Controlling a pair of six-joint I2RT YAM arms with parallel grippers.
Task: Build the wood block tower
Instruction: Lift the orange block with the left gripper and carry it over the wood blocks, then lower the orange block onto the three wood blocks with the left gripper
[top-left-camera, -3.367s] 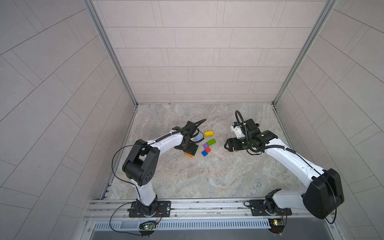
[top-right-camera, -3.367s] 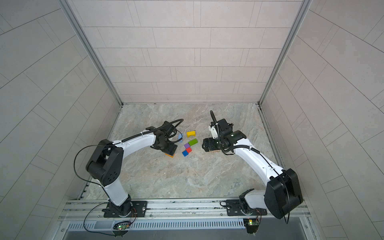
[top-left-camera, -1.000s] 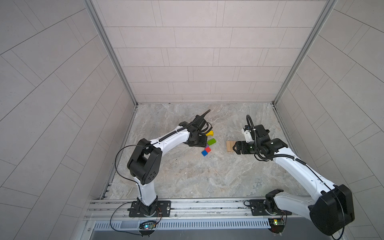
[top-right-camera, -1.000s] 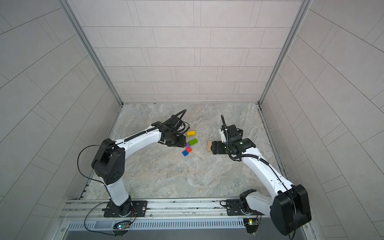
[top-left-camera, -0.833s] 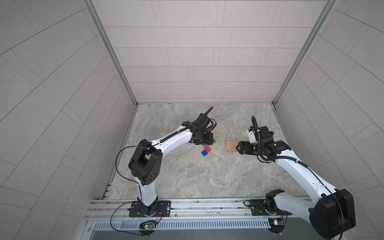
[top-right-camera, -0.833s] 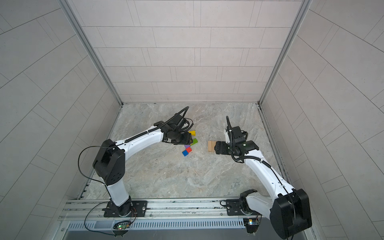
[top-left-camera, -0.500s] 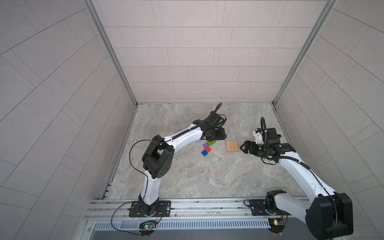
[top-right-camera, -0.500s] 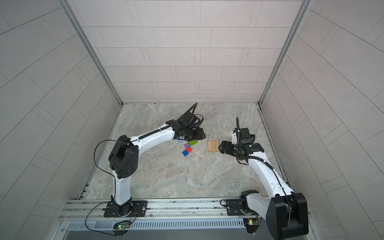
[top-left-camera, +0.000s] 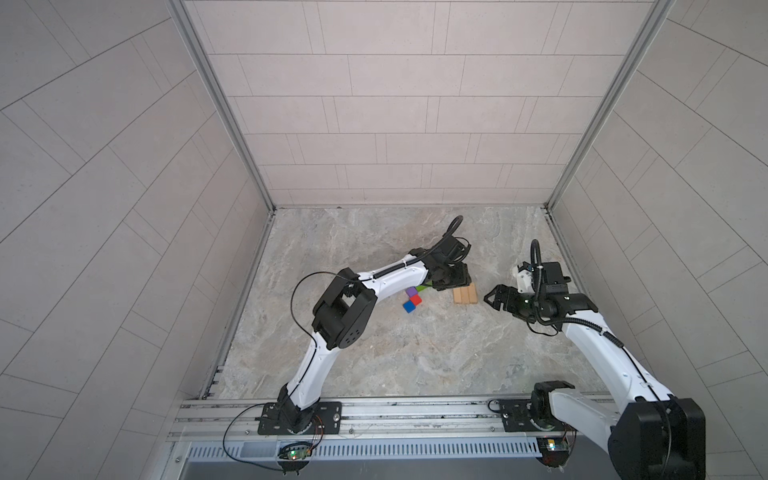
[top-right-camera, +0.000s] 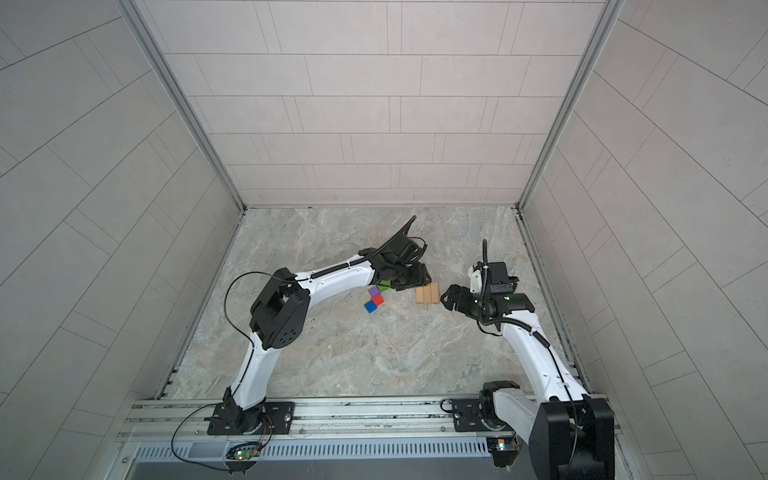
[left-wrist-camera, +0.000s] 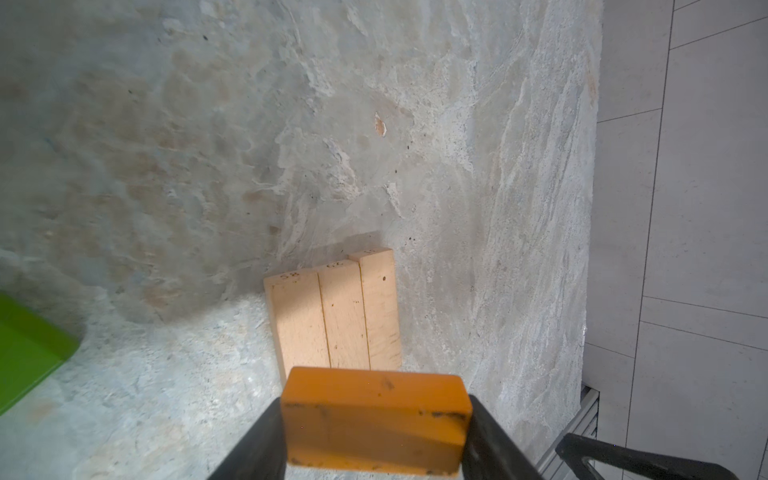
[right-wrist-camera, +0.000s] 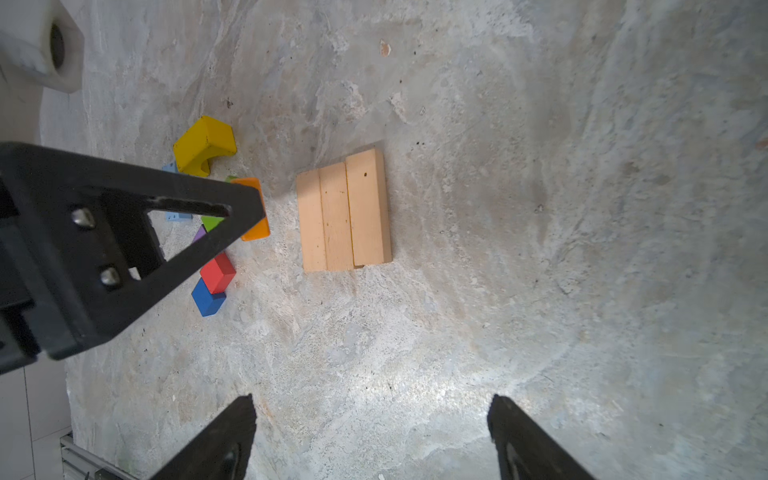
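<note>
Pale tiled walls are seen on three sides of a marbled stone surface, and an aluminium rail at its front edge carries both arm bases.

Three tan oblongs are laid flat right of the middle in both top views. They lie side by side and touching, in a single layer. In the right wrist view one outer oblong is seen shifted slightly along its length.

An orange block is gripped by its two short ends in the left gripper, whose jaws are partly apart and closed against it. The block is held between the tan oblongs and the loose coloured blocks, just beside the oblongs. Whether it is clear of the surface cannot be told.

On the opposite side of the tan oblongs the right gripper is held near them. Its jaws are spread wide, only bare stone is seen between them, and its tips are turned toward the oblongs.

Left of the oblongs a purple cube, a red cube and a blue cube are set close together in a short slanting row. A green block lies beside the purple cube, partly covered by the left arm. A yellow block and a light-blue block are made out only in the right wrist view, the latter largely hidden behind the left gripper.
</note>
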